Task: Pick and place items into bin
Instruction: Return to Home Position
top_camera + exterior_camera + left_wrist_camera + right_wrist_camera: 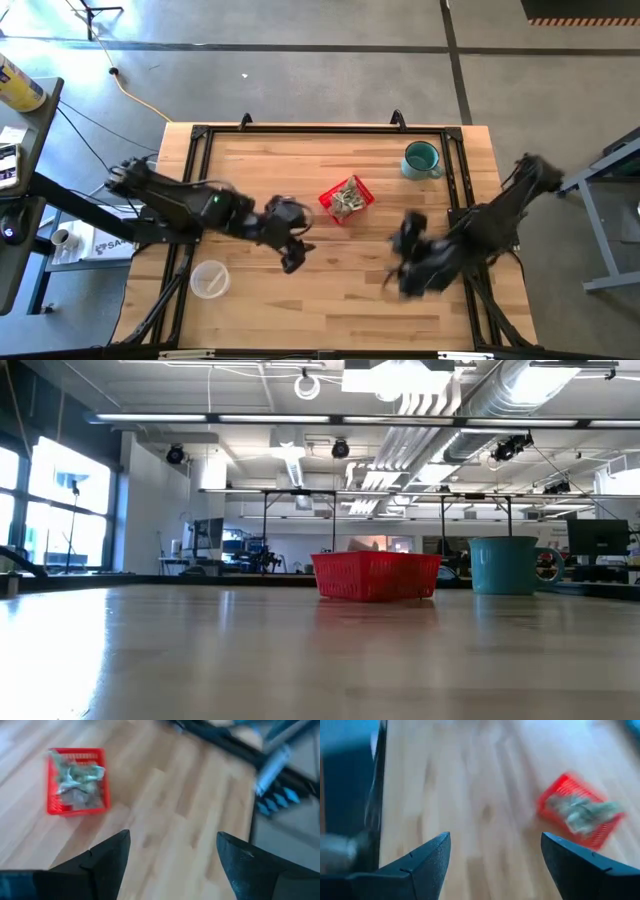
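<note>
Plainly, the pale green and silvery crinkled packets [348, 200] lie heaped inside the small red slotted basket [327, 199], which sits askew at mid-counter [300, 160]; the left gripper [173, 834] hangs near it on one side, the right gripper [495, 834] on the other, both apart from it; each has its fingers spread wide, grasping nothing; a teal mug [421, 160] stands beyond the basket; a clear cup [210, 279] stands under the left arm.
</note>
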